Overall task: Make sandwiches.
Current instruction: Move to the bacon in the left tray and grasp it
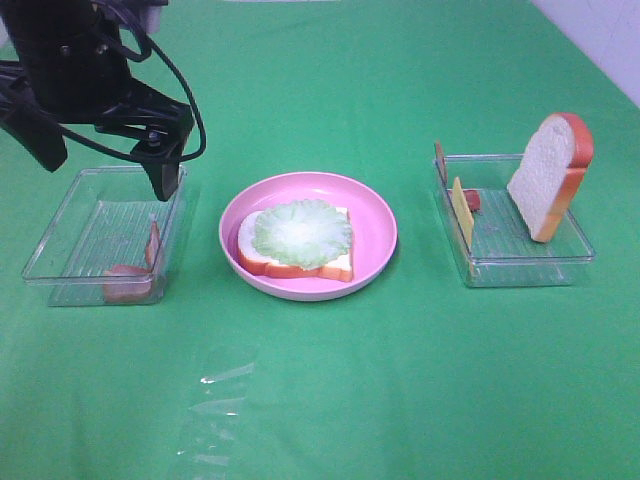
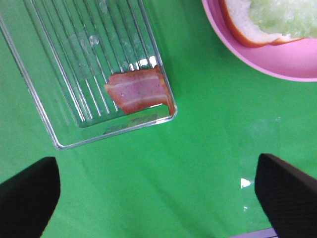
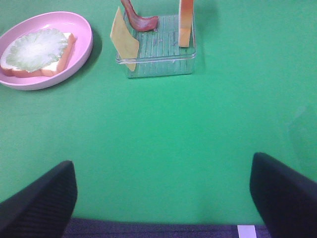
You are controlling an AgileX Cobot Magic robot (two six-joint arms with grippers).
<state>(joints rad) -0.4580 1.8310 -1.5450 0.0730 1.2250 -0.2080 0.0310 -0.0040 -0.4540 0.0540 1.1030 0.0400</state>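
Left gripper (image 1: 105, 165) is up high and closest to the high camera, jaws spread wide, empty, hovering over the left tray (image 1: 60, 235). Bacon (image 1: 130, 282) lies below it in the tray corner on the plate side, one strip propped against the wall. Plate (image 1: 375, 230) is off to the gripper's right and holds bread (image 1: 300, 268) topped with lettuce (image 1: 300, 232), so the sandwich looks about half built, with bacon judged as the next layer. Right gripper isn't in this view. Left wrist view: both fingers (image 2: 27, 198) are wide apart over bare cloth (image 2: 198, 163); the bacon sits beyond the tips, roughly centred between them, tight against the tray wall. To do the pick well, drop straight down, keep one finger just inside the wall, pinch across the strip's short width, lift clear of the rim, then swing right and lay it flat on the lettuce. A snag on the clear wall, or dragging the tray along, is the main risk. Right wrist view: right gripper (image 3: 161, 198) is open and empty, high over cloth, well back from the right tray (image 3: 158, 67). Ahead of it, cheese (image 3: 124, 42) leans on the tray's edge, spare bacon (image 3: 141, 20) sits behind, and the top slice (image 3: 185, 22) stands upright.
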